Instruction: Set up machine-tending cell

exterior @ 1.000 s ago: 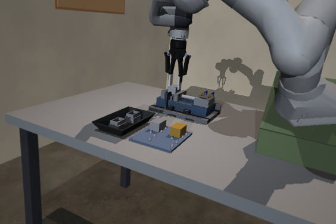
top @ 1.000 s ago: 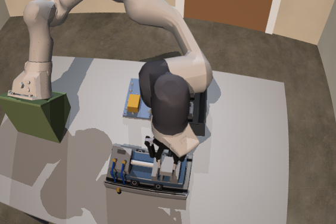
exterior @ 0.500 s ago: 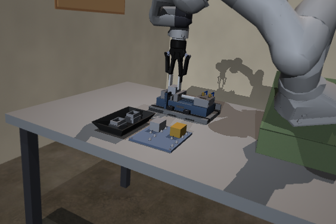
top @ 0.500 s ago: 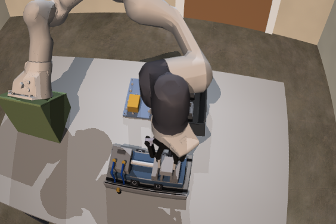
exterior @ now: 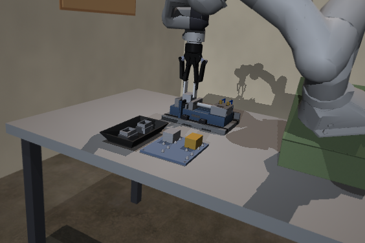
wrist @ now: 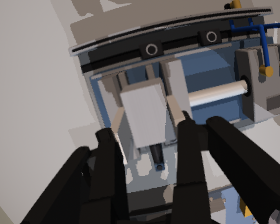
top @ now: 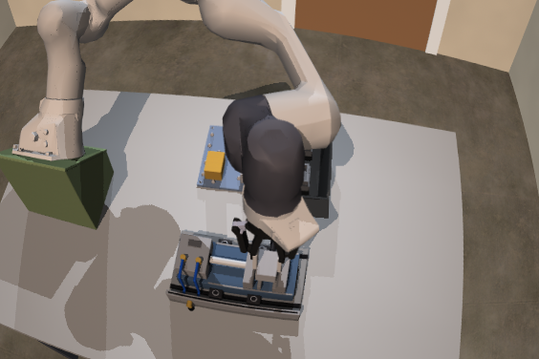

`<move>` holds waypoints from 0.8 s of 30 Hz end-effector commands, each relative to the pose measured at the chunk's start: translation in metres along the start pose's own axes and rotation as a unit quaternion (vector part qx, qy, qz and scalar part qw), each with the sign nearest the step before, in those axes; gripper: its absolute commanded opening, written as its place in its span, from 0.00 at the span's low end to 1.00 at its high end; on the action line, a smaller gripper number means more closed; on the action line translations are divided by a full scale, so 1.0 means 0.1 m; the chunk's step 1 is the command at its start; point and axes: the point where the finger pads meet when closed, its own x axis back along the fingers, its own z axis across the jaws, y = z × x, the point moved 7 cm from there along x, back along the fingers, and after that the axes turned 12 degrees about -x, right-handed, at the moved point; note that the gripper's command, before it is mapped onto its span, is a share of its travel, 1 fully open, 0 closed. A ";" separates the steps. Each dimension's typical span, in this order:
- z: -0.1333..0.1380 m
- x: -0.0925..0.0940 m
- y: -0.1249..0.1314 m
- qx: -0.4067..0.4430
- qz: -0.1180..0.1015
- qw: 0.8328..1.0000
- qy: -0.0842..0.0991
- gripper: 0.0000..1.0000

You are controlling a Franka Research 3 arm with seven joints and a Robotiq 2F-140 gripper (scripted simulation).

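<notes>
My gripper [top: 264, 251] is shut on a grey aluminium blank [top: 267, 266] and holds it in the opening of the blue vise [top: 239, 271], at the end away from the blue hoses [top: 188, 270]. In the wrist view the blank [wrist: 147, 112] sits between my two fingers, with the vise bars below it. From the side, the blank's top [exterior: 187, 97] stands just above the jaws. I cannot tell if it rests flat on the bars. A second aluminium blank [exterior: 171, 136] and a brass blank [exterior: 193, 140] lie on the infeed plate [exterior: 175, 150].
The black outfeed tray [exterior: 134, 130] holds two grey finished parts [exterior: 129, 131] [exterior: 144, 125], pockets up. In the top view my arm hides most of the tray and part of the infeed plate. My green base block [top: 57, 183] stands at the table's left.
</notes>
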 end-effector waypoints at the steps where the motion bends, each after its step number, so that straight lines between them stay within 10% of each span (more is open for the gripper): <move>1: -0.02 0.02 0.01 0.003 0.001 1.000 -0.003 0.00; 24: -0.02 0.02 0.04 0.003 0.001 1.000 -0.003 0.00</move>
